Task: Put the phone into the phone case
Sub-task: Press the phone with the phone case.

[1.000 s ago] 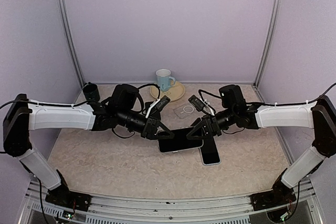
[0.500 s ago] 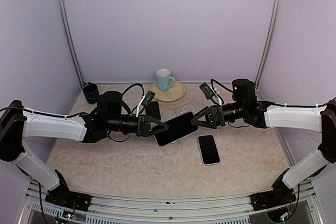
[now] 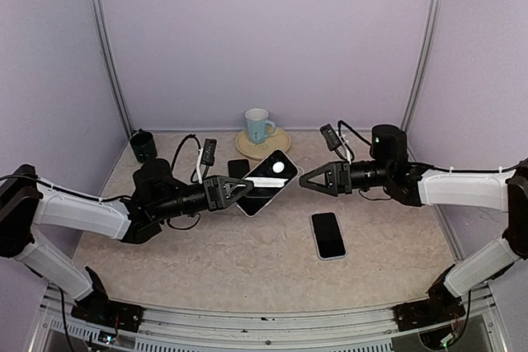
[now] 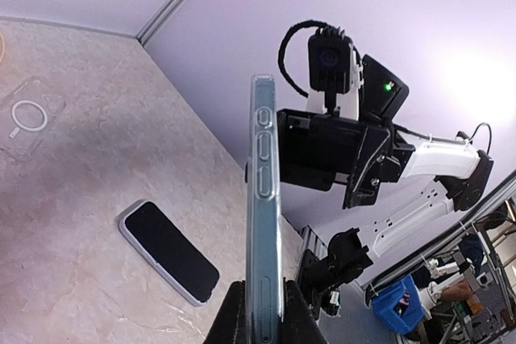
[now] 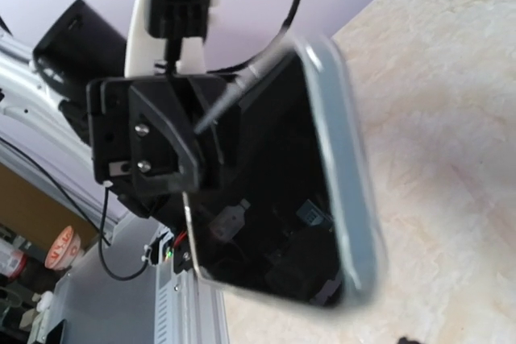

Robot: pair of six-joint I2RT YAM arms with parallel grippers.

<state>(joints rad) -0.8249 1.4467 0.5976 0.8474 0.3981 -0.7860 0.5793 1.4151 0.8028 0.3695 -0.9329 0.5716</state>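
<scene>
My left gripper [image 3: 244, 187] is shut on the near end of a black-screened phone [image 3: 266, 180] with a pale blue edge and holds it tilted above the table. In the left wrist view the phone [image 4: 264, 199] stands edge-on between my fingers [image 4: 234, 316]. My right gripper [image 3: 304, 185] hangs a little to the phone's right, apart from it and empty, and looks open. The right wrist view shows the held phone's screen [image 5: 274, 183]. A second phone [image 3: 329, 235] lies screen-up on the table. A clear case with a ring [image 4: 28, 118] lies flat on the table beyond it.
A blue-and-white mug [image 3: 258, 125] stands on a yellow plate [image 3: 279, 148] at the back centre. A dark cup [image 3: 143, 146] sits at the back left. A small black object [image 3: 238, 167] lies behind the held phone. Metal posts stand at the back corners.
My right gripper let go of the phone and moved toward the back of the table. My left gripper lifted the phone, tilted it up and pulled it left and back.
</scene>
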